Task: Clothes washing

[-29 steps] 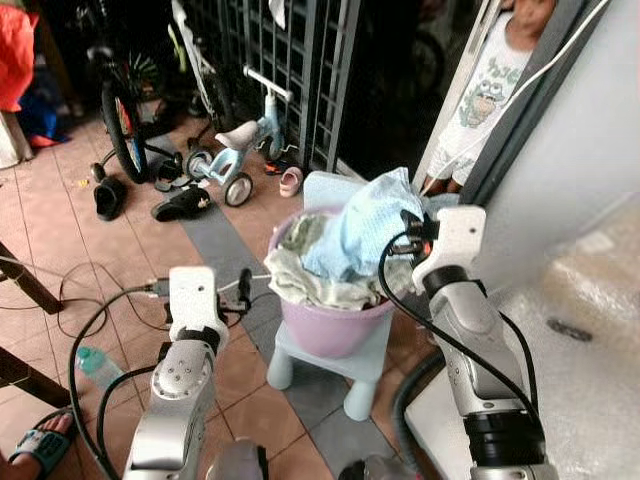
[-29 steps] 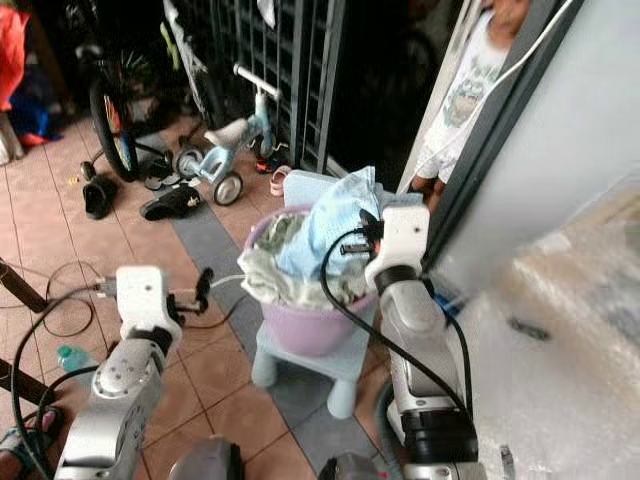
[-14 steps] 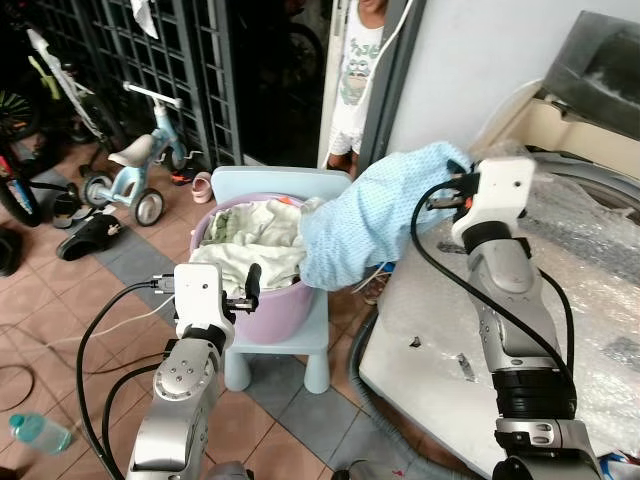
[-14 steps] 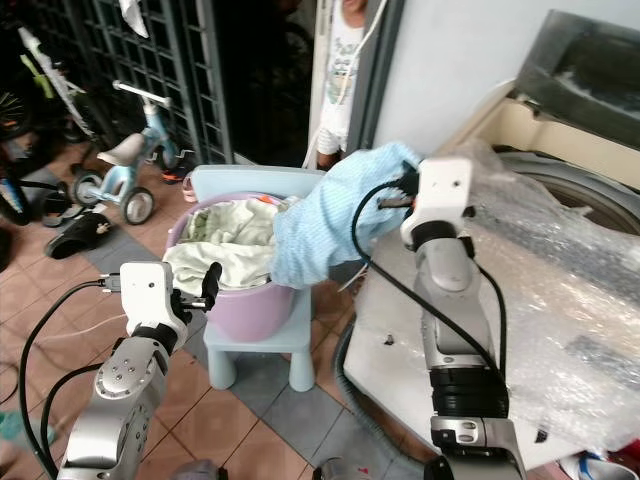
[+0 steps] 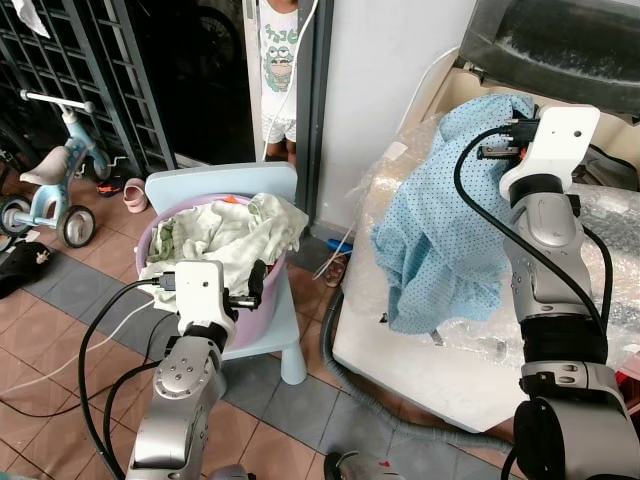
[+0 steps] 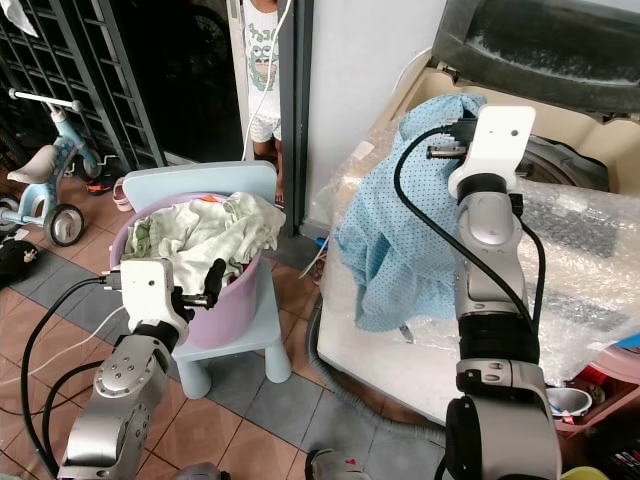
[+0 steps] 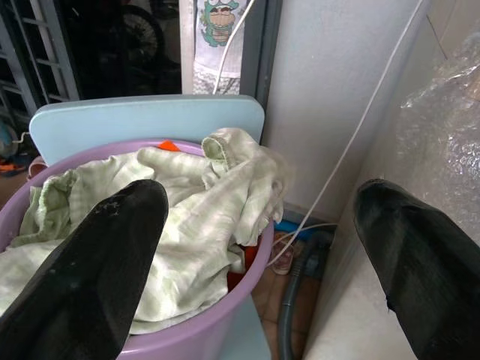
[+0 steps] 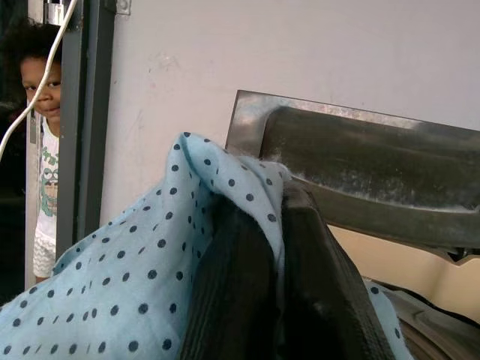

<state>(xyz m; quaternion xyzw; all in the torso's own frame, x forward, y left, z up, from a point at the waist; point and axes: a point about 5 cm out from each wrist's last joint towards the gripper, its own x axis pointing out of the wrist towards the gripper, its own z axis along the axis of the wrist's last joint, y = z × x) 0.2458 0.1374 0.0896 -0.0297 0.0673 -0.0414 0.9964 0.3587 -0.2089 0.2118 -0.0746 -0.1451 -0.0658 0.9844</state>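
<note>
Washing machine [image 5: 560, 60]: set against the white wall at the robot's right, lid raised, its top wrapped in bubble wrap [image 6: 590, 270].
Blue dotted cloth [image 5: 440, 230]: held up by one corner over the machine's front, the rest draped down across the wrap.
Purple basin [image 5: 255, 315]: placed on a pale blue child's chair [image 5: 215, 185], heaped with pale green laundry [image 7: 187, 217].
Right tool [image 8: 274, 247]: raised near the open lid, fingers clamped together on the dotted cloth.
Left tool [image 7: 259, 247]: held level just before the basin, fingers spread wide with nothing between them.
Person [image 5: 280, 60]: seen standing in the doorway behind the chair.
Tricycle [image 5: 45, 185]: parked by the dark grille.
</note>
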